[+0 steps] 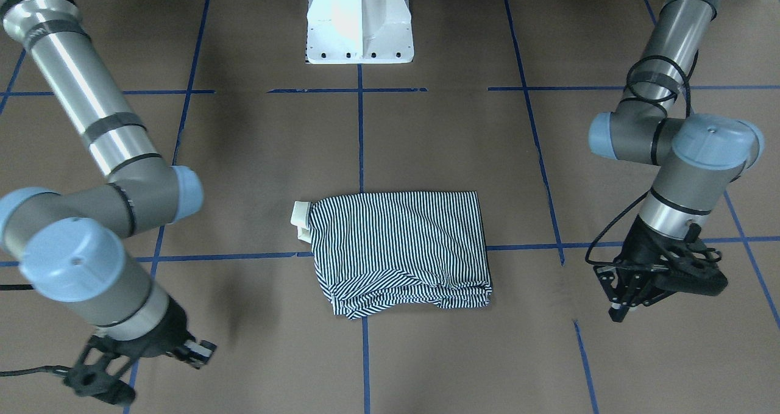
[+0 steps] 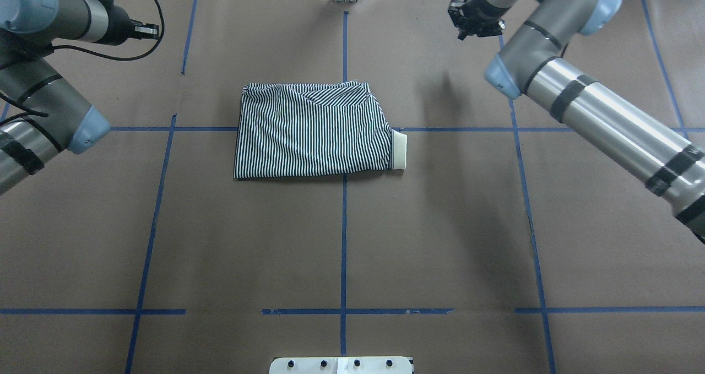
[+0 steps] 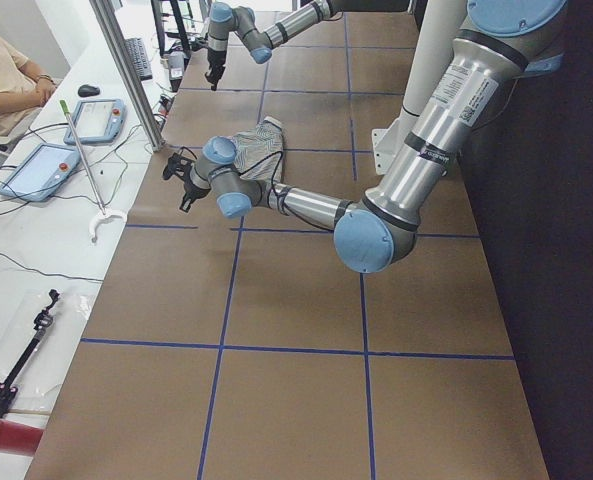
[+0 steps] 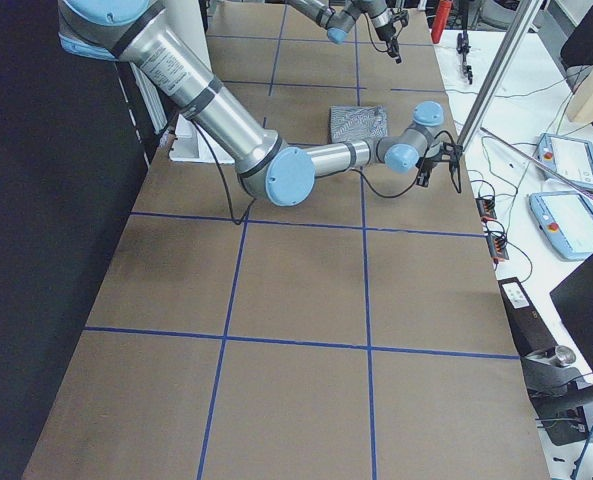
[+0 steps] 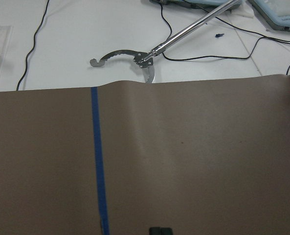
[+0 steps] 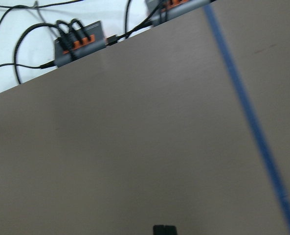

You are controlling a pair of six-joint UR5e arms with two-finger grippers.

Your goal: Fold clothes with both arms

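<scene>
Two arms (image 1: 91,109) (image 1: 701,164) flank one folded polo shirt (image 1: 402,243), both well apart.

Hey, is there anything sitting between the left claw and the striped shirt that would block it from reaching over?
Nothing visible does. Only bare brown table lies between the left claw and the striped polo shirt. The right claw hangs off the shirt's other side, apart from it, with the same open stretch in between.
</scene>
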